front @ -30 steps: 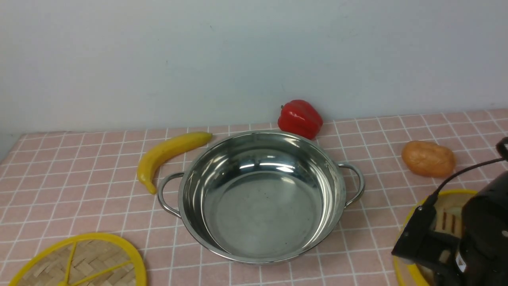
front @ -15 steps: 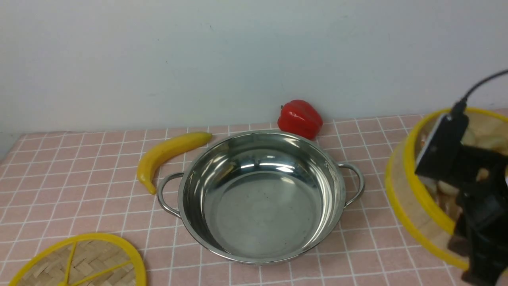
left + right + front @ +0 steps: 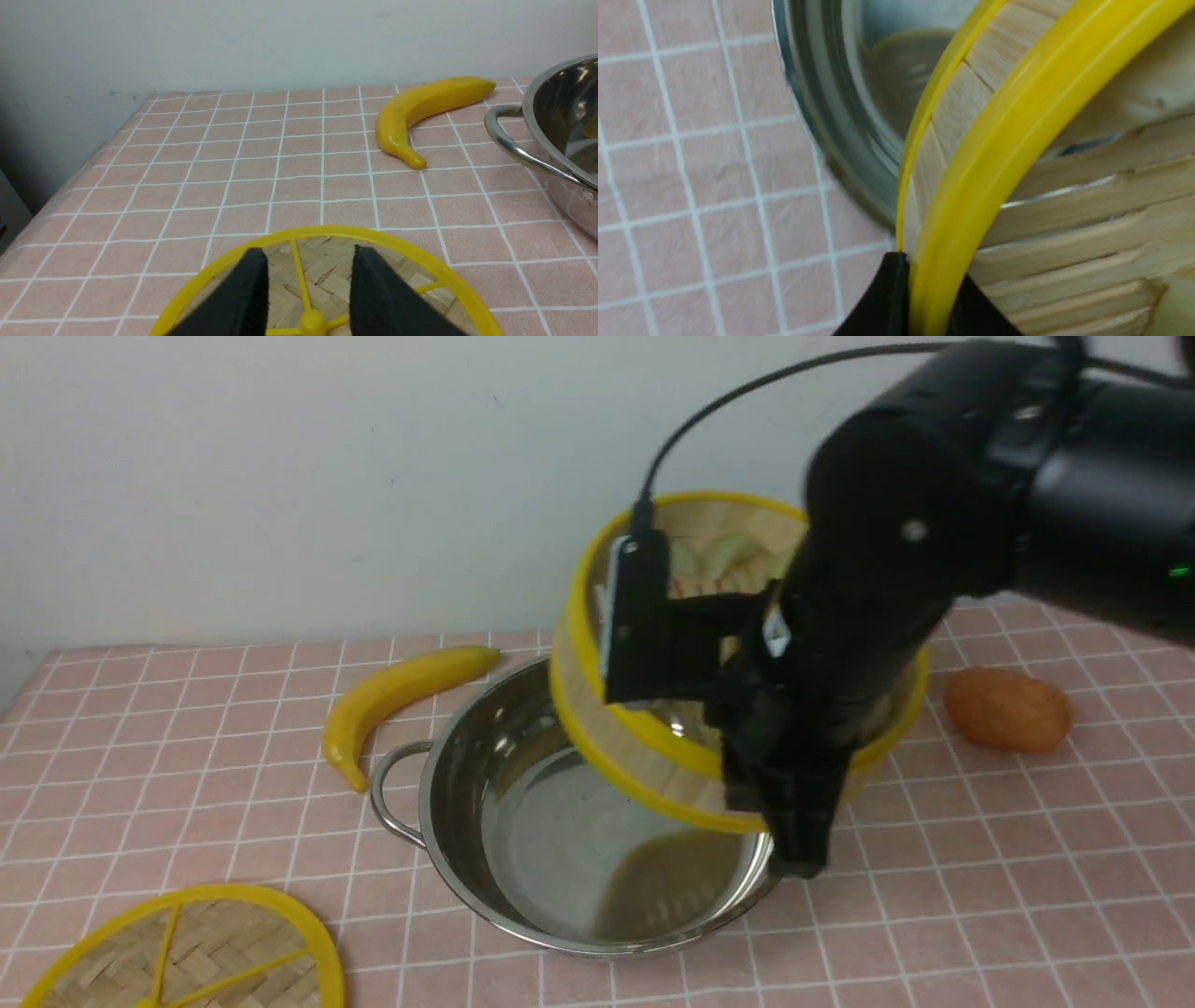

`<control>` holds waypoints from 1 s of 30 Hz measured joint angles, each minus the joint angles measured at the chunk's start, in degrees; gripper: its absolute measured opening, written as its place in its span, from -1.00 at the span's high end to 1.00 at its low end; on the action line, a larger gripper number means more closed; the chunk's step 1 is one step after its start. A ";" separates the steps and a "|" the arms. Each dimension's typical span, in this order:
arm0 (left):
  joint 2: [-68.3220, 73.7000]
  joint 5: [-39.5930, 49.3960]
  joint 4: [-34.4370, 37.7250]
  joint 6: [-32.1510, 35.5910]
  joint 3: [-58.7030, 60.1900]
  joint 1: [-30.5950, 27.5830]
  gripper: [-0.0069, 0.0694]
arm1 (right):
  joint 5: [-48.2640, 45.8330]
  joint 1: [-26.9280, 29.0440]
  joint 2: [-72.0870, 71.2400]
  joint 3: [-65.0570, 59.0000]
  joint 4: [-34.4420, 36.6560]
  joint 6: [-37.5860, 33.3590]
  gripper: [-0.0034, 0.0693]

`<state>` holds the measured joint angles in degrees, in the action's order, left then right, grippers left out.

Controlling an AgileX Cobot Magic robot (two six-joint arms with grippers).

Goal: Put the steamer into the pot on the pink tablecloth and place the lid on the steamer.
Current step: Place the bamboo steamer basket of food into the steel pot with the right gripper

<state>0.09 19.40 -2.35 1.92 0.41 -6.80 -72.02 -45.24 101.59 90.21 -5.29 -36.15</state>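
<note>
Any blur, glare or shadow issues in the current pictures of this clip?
Front view: black robot arm softly blurred, a darker patch and bright glints inside the shiny steel pot. Right wrist view: pink white-gridded cloth and pot soft. Left wrist view: yellow banana sharp, black pincer fingertips blurred.

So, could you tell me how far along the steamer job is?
Nothing is placed yet. In hand: the right gripper grips the steamer by its wall, tilted above the pot. Left: lowering it in, then adding the lid, which lies on the pink tablecloth.
</note>
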 joint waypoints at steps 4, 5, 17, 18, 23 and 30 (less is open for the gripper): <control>0.00 0.00 0.00 0.00 0.00 0.00 0.18 | 0.19 -4.07 7.41 5.56 -6.23 -0.28 0.72; 0.00 0.00 0.00 0.00 0.00 0.00 0.18 | 0.19 -4.17 8.00 5.91 -6.60 -0.28 0.72; 0.00 0.00 0.00 0.00 0.00 0.00 0.18 | 0.29 -4.96 16.53 8.23 -3.13 1.11 0.72; 0.00 0.00 0.00 0.00 0.00 0.00 0.18 | -0.02 -4.96 16.68 8.23 -1.94 1.70 0.72; 0.00 0.00 0.00 0.00 0.00 0.00 0.18 | 0.04 -4.96 16.81 8.23 -0.70 2.24 0.72; 0.00 0.00 0.00 0.00 0.00 0.00 0.18 | 0.06 -4.96 18.55 8.41 -0.52 2.62 0.72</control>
<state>0.09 19.40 -2.35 1.92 0.41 -6.80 -71.96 -50.20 120.14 98.62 -5.81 -33.53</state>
